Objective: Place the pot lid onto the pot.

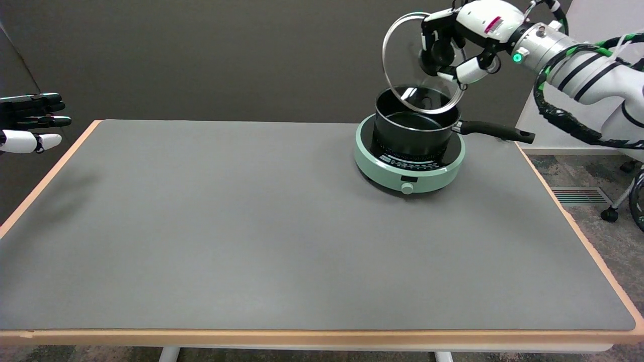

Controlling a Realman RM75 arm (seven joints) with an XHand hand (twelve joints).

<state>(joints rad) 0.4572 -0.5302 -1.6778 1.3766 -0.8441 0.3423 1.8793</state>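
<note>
Robot hand (455,48) is gripping the glass lid (402,65) by its knob, steeply tilted; level it over the pot (415,128) near the table's far right corner before lowering.

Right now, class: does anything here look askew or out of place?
Yes. The glass lid is steeply tilted in the right robot hand, above the pot on the green cooker, not seated on its rim.
</note>
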